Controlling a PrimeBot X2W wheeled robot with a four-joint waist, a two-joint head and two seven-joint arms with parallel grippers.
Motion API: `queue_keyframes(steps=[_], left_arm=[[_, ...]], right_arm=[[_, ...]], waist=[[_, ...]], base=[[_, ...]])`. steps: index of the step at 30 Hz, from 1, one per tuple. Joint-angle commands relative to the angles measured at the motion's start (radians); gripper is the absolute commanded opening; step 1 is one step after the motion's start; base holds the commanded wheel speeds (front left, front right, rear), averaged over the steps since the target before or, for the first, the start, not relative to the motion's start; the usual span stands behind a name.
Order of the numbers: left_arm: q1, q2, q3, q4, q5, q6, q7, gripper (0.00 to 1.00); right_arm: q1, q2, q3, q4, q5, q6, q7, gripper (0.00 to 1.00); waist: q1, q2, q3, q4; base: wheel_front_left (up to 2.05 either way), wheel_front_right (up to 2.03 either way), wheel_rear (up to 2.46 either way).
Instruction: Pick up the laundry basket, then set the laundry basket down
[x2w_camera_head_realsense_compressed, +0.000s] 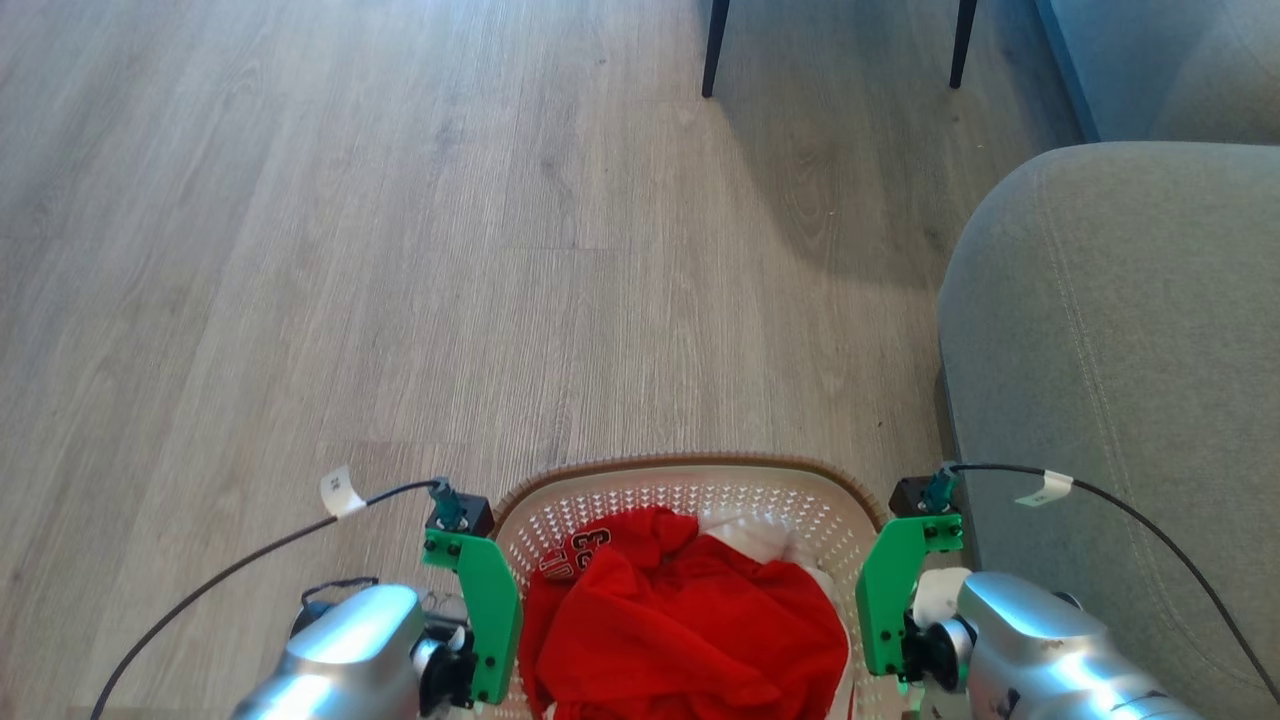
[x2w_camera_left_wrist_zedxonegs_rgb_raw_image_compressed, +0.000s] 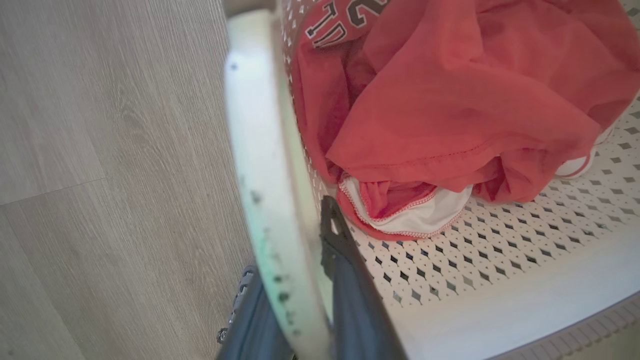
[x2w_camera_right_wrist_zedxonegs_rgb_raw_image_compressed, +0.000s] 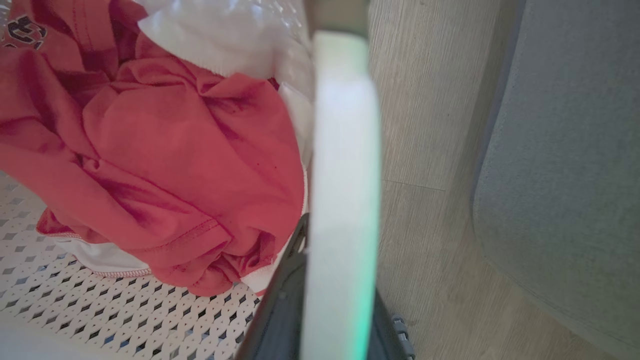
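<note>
Between the left hand (x2w_camera_left_wrist_zedxonegs_rgb_raw_image_compressed: 287, 240) and the right hand (x2w_camera_right_wrist_zedxonegs_rgb_raw_image_compressed: 350, 270), the laundry basket (x2w_camera_head_realsense_compressed: 700, 492) of red clothes (x2w_camera_head_realsense_compressed: 680, 620) is sitting low by the floor (x2w_camera_head_realsense_compressed: 400, 250), each hand pinching a white side handle (x2w_camera_left_wrist_zedxonegs_rgb_raw_image_compressed: 265, 150) with one finger inside and one outside, probably so that both arms are sharing the load evenly.

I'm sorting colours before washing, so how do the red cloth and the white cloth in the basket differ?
The crumpled red fabric jersey carries printed characters; the crumpled white fabric garment shows no print where visible, just a red-stitched edge. The red jersey lies on top and makes up most of the pile; the white garment only peeks out from under it. Both sit bunched inside the white perforated plastic laundry basket.
</note>
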Motion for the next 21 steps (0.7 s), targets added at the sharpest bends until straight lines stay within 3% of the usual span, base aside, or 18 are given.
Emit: queue_keyframes(steps=[1, 21], left_arm=[[-0.051, -0.008, 0.005, -0.029, 0.019, -0.016, -0.001, 0.00], [-0.047, -0.007, 0.005, -0.036, 0.021, -0.016, 0.013, 0.00]], right_arm=[[-0.048, 0.019, 0.013, -0.023, 0.006, 0.007, -0.019, 0.00], [-0.057, 0.019, 0.056, -0.012, 0.049, 0.007, -0.021, 0.00]], waist=[[0.0001, 0.0001, 0.000, 0.000], [0.0001, 0.0001, -0.001, -0.004]], base=[[0.00, 0.00, 0.00], [0.00, 0.00, 0.00]])
